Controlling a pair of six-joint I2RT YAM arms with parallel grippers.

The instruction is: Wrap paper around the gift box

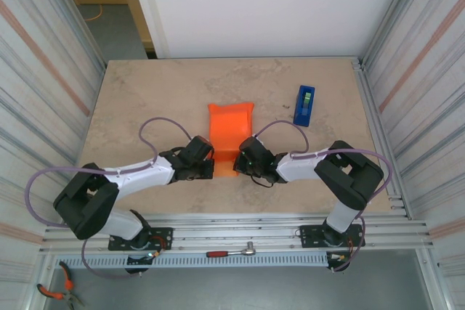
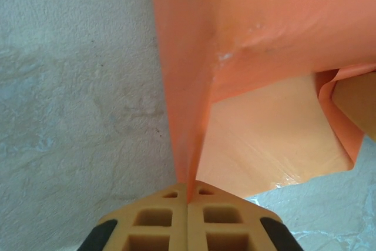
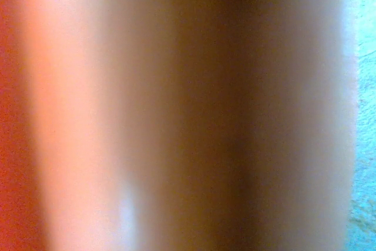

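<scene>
While left hand [image 2: 188, 196] clenches edge of thin bright orange paper sheet [image 1: 231, 125], frame centre, right hand [image 1: 245, 157] clenched, hold unclear. Step, likely: folding flaps. Next: pull across, crease flat.

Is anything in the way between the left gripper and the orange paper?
No, nothing. The left gripper is shut right on the paper, pinching it between its fingers. The blue tape dispenser stands farther back on the right, apart from the paper.

The paper [image 1: 231, 123] is bright orange, folded into a narrow bundle on the counter [image 1: 145, 99]. Its near edge [image 2: 185, 145] rises in a sharp crease pinched between my left jaws.
</scene>
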